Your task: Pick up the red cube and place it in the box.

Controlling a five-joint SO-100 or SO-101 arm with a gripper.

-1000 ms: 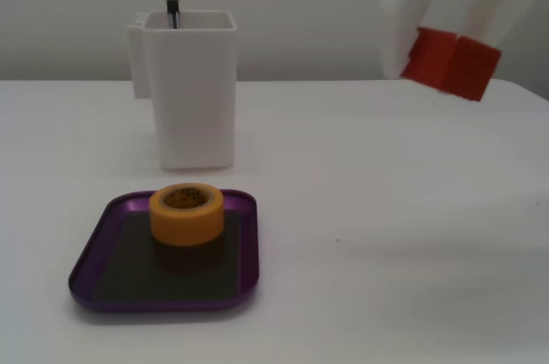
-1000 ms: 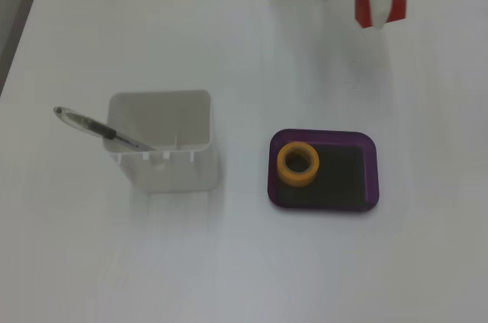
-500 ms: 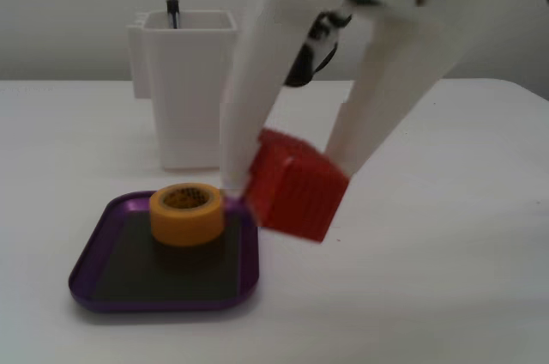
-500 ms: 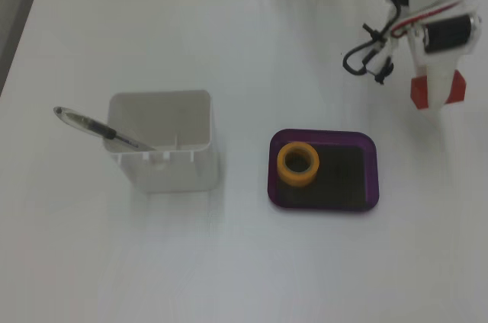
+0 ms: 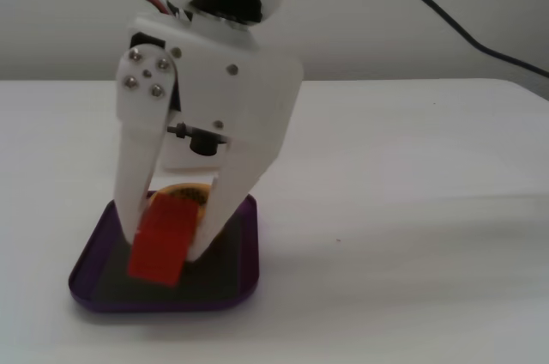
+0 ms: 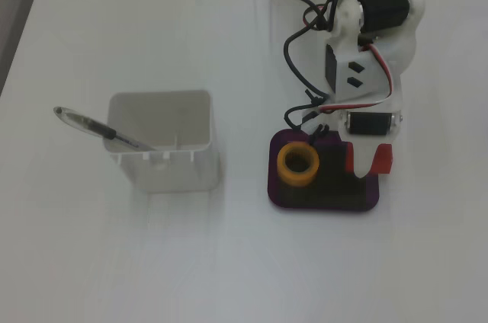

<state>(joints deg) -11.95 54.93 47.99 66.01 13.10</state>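
We judged the placing step underway: our end effector (image 5: 176, 248) gripped the red cube (image 5: 160, 242) over the purple tray (image 5: 243, 282), beside the yellow tape roll (image 6: 297, 164); next, lower and release.

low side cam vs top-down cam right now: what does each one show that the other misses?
Only the low fixed view: the red cube's broad face, clamped between the fingers, and the arm's motor housing head-on; the arm hides the white container here.

Only the top-down fixed view: the white container with a pen leaning in it, and the arm's wiring.

Both: the gripper holding the red cube over the box, with the yellow tape roll inside the box.
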